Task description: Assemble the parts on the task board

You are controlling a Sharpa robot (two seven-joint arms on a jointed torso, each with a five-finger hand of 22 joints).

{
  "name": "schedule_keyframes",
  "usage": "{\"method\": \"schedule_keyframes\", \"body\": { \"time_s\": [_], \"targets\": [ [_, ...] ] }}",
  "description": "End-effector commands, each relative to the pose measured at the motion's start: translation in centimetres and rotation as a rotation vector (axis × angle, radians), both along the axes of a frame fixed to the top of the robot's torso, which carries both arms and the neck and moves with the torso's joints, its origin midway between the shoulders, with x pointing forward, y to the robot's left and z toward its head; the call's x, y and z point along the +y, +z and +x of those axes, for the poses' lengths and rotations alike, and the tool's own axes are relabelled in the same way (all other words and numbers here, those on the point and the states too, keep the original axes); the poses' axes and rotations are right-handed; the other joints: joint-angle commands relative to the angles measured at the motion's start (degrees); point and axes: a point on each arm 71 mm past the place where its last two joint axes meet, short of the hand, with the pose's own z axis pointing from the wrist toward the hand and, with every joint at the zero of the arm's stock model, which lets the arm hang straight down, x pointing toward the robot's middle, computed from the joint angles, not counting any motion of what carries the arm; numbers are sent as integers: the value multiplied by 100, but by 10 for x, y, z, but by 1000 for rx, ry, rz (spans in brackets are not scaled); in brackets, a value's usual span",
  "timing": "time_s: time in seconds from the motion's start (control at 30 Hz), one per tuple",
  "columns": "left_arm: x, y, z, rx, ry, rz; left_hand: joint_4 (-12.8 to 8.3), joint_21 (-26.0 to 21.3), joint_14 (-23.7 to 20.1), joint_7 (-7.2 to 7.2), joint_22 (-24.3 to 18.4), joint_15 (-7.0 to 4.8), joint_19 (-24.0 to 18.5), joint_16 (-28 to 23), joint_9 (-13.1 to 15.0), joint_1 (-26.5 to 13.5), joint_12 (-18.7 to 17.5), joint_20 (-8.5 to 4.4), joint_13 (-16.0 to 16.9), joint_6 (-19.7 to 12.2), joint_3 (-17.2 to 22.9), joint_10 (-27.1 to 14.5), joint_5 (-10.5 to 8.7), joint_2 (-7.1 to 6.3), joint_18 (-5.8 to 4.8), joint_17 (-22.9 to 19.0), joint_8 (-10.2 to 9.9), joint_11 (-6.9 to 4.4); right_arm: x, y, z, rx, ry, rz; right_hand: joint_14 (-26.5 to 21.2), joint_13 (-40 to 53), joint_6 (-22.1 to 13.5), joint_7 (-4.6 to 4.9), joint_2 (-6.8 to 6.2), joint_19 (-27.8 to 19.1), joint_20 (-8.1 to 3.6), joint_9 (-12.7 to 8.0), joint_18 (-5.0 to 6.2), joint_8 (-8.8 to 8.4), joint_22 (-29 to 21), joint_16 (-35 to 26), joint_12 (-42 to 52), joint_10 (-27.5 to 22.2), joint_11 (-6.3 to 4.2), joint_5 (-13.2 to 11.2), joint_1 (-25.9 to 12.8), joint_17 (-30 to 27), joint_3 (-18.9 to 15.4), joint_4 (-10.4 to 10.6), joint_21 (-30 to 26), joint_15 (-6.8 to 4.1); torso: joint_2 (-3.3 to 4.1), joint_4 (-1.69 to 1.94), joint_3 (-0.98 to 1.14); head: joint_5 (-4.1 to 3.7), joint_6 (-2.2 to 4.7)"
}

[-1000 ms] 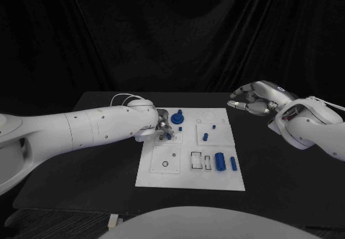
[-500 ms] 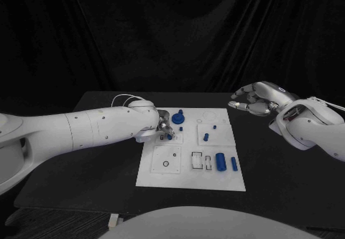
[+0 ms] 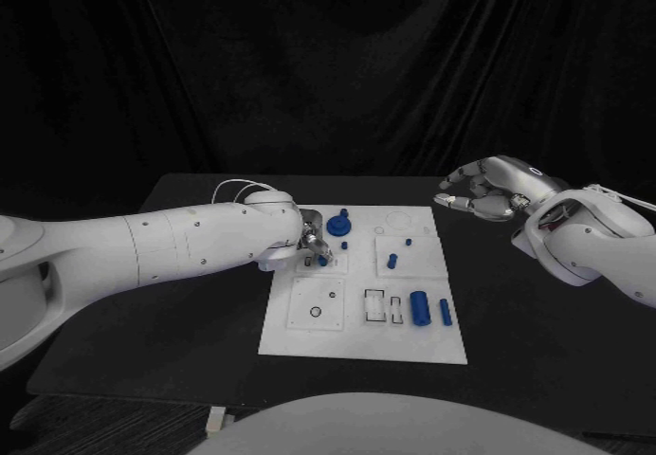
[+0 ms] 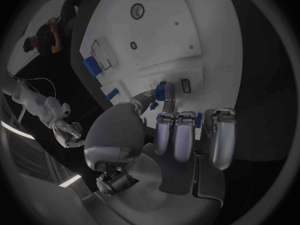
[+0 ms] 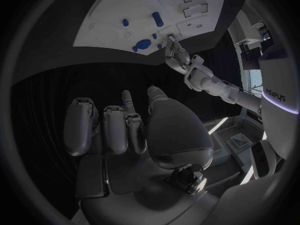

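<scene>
The left hand [image 3: 309, 242] sits low over the task board [image 3: 358, 341], its fingers pinching a small blue part [image 4: 162, 91]. Just beyond its fingertips a blue disc [image 3: 337, 226] and short blue pegs [image 3: 391, 259] crowd the board. The board nearer the robot from it is mostly flat outlines, with two blue cylinders [image 3: 428, 309] off to one side. The right hand [image 3: 482, 192] hangs over bare black table [image 3: 533, 322], close beside the board's edge.

A dim scene against black drapes, lit from above. The white task board [image 3: 362, 284] is the brightest surface and shows no harsh glare. Soft highlights lie on the white arms. The black table [image 3: 547, 322] swallows shadows. Both wrist views are fisheye circles in dark frames; straight edges bend and the rims darken and blur.
</scene>
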Motion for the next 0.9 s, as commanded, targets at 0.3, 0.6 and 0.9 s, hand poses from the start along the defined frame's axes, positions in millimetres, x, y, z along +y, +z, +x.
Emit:
{"method": "schedule_keyframes", "body": {
  "time_s": [0.3, 0.6, 0.9],
  "targets": [
    [0, -6, -3, 39, -15, 21, 544, -76, 606, -44, 1041, -11, 135, 15, 23, -545, 21, -18, 1509, 128, -639, 584, -1230, -77, 2, 1509, -155, -7, -1, -2, 0, 17, -16, -8, 273, 1510, -12, 43, 12, 30, 36, -12, 70, -42, 990, -27, 20, 590, 44, 52, 70, -21, -9, -4, -41, 32, 4, -2, 0, 1, 0],
    [1, -7, -3, 47, -16, 29, 621, -101, 606, -42, 1023, -8, 116, 15, 49, -590, 21, -15, 1509, 138, -762, 584, -1281, -96, 10, 1509, -165, -3, -1, -3, 0, 19, -15, -8, 273, 1510, -12, 43, 12, 30, 36, -12, 70, -42, 990, -27, 20, 590, 44, 52, 70, -21, -9, -4, -41, 32, 1, -2, -3, 6, 0],
    [2, -7, -3, 50, -17, 31, 453, -115, 606, -79, 1026, -28, 117, 15, 187, -273, 21, -32, 1509, 121, -777, 584, -915, -49, 12, 1509, -144, -31, -1, -3, 0, 21, -13, -8, 270, 1510, -11, 44, 10, 26, 38, -15, 73, -43, 986, -34, 20, 590, 45, 60, 69, -32, -12, -2, -53, 33, 5, 1, -1, 16, 0]
  ]
}}
